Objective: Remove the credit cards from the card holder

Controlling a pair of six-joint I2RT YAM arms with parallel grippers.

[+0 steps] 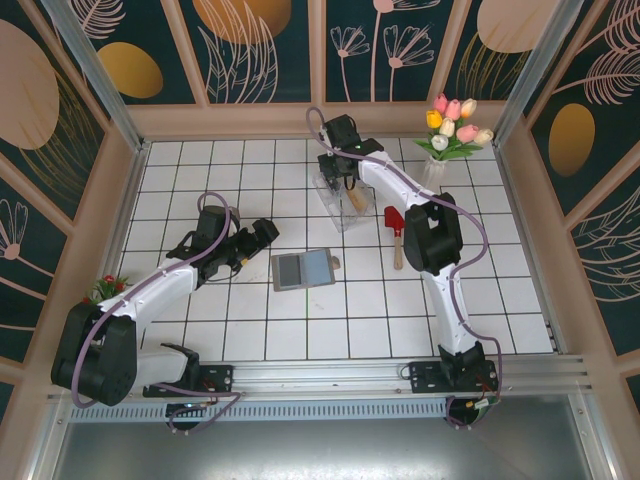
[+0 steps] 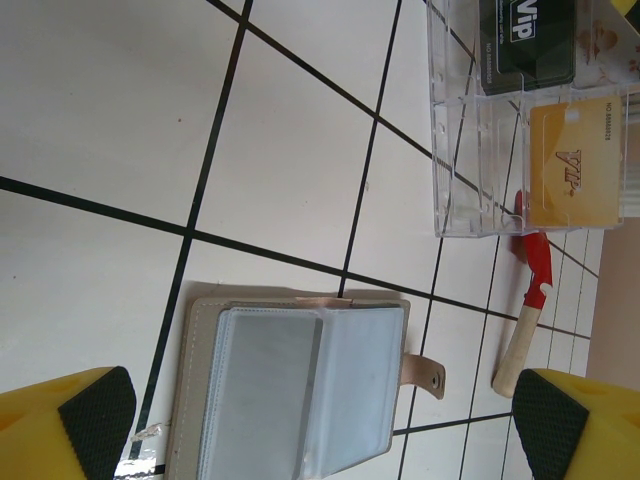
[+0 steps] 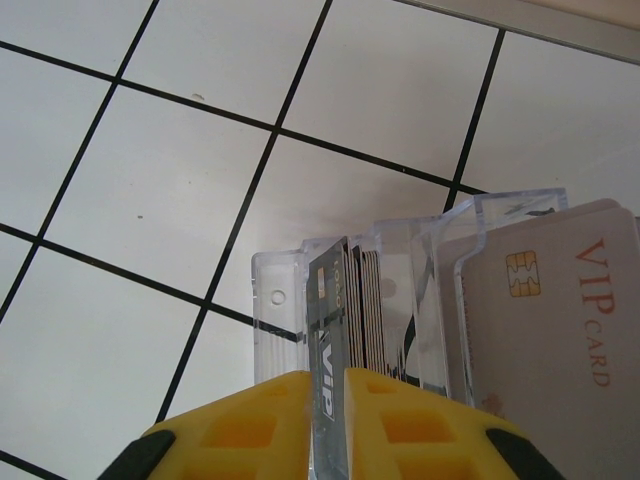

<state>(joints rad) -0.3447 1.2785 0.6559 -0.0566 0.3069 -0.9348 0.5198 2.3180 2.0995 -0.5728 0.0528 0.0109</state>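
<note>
card holder (image 1: 303, 268) lying open and flat mid-table (image 1: 200, 170), grey panels up, snap tab off its right edge, and there's just the one. from the left wrist we're looking down on its clear sleeves, which show plain grey. the left fingers (image 1: 266, 233) hang just left of it, spread wide. further back sits one clear plastic box (image 1: 340, 196), split by dividers, with cards standing in it. through its wall we count three faces: a black vip card (image 2: 527, 40), a gold vip card (image 2: 570, 160) in the nearer slot, and a pale card (image 2: 608, 40) at the frame edge. the right fingers (image 1: 338, 178) are down at the box, opening around a dark card (image 3: 327, 350) on edge. beside it there's a tight row we can't count, then a pale vip card (image 3: 560, 330). one red trowel (image 1: 396, 235) lies just right of the box.
</note>
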